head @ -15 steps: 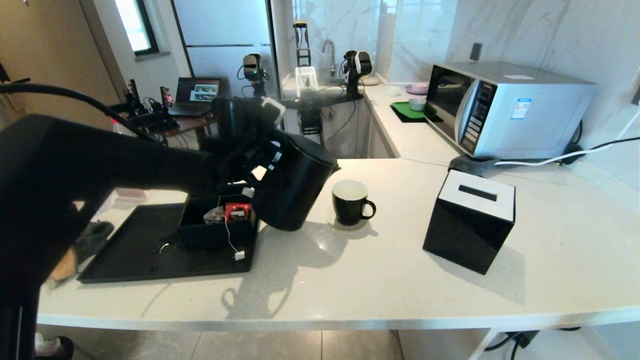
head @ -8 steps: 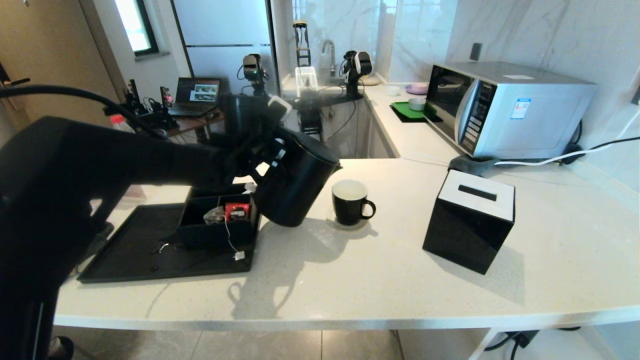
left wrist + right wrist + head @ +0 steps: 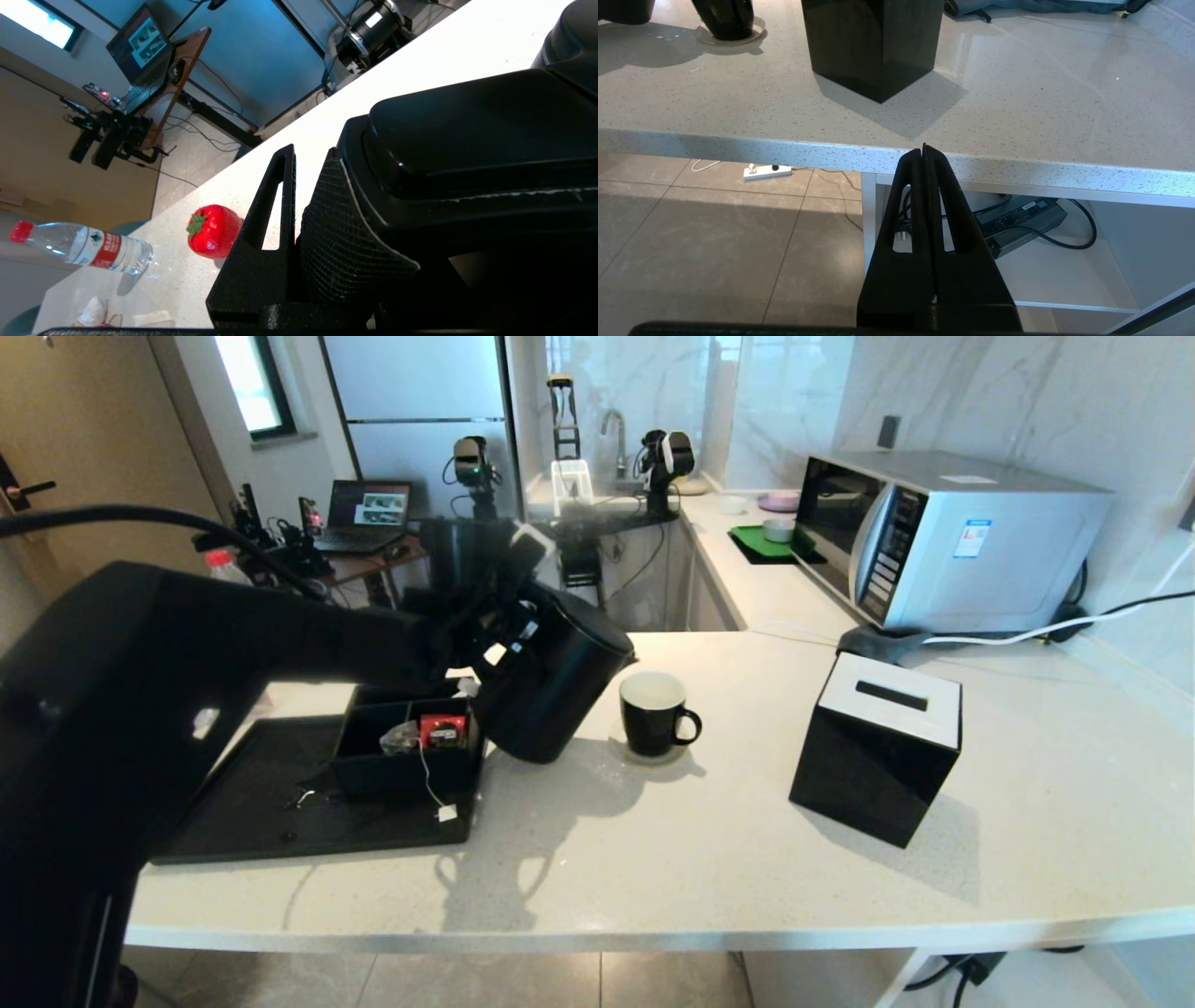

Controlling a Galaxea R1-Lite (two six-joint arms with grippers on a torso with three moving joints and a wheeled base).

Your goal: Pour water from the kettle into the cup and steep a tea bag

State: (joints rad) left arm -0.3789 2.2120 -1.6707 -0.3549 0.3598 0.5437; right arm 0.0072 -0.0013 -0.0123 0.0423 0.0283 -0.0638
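One arm is doing all the work here. Starting at the left of the counter, the black tray (image 3: 233, 812) carries an open box (image 3: 401, 756) with the tea bag (image 3: 400, 737) lying inside, its string trailing over the box front to the tag on the tray. Just right of that, the left gripper (image 3: 485, 621) is clamped on the kettle (image 3: 551, 681) at its handle, and the wrist view shows a finger (image 3: 261, 252) hard against the textured handle. The kettle hangs tilted above the counter, spout aimed at the cup (image 3: 653, 714) and just short of its rim; no water visible leaving the spout. That big jug looks heavy and rigid, likely heavier with water sloshing inside, so the handle is the sensible place to hold it, and a firm squeeze should keep it from swinging as it tips. The cup, glossy and probably breakable, stands upright on the countertop (image 3: 747, 859) beside the kettle. Further right sits the tissue box (image 3: 878, 747). The right gripper (image 3: 925, 154) waits above the counter edge, fingers pressed together on nothing.
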